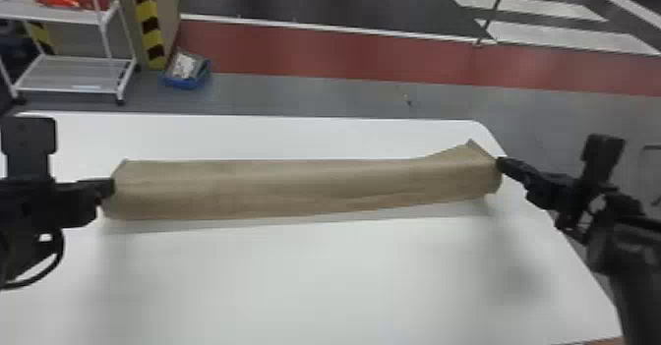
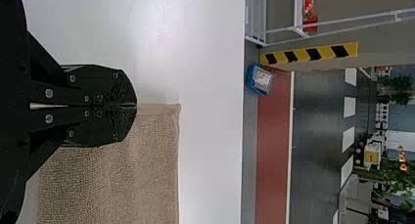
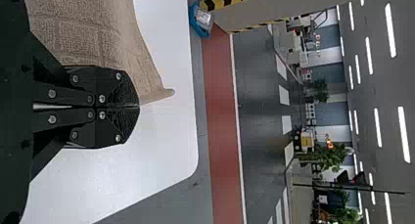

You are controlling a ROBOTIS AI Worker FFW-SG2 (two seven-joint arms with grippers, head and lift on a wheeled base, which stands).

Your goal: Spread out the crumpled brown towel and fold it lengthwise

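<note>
Towel: the brown strip [image 1: 295, 184] stretches lengthwise between both grippers, over the white table [image 1: 319, 280]
Left gripper [image 1: 113, 186]: closed, pinching the towel's left end
Right gripper [image 1: 500, 163]: closed, pinching its right end

Seen from above in the head view, one brown towel [image 1: 295, 182] sits at the clock's centre, on one white table [image 1: 295, 280]. Two grippers, making four black fingers [image 2: 105, 87] in all: one left gripper [image 1: 112, 186] at nine o'clock, one right gripper [image 1: 500, 163] at three. One white cart [image 1: 103, 19] with two shelves [image 1: 74, 76] at ten, one blue bin [image 1: 187, 81] between ten and eleven, two yellow-and-black striped strips [image 1: 151, 39] between ten and eleven, one red floor band [image 1: 315, 54] across twelve, three broad white crossing bars [image 1: 555, 37] between one and two
</note>
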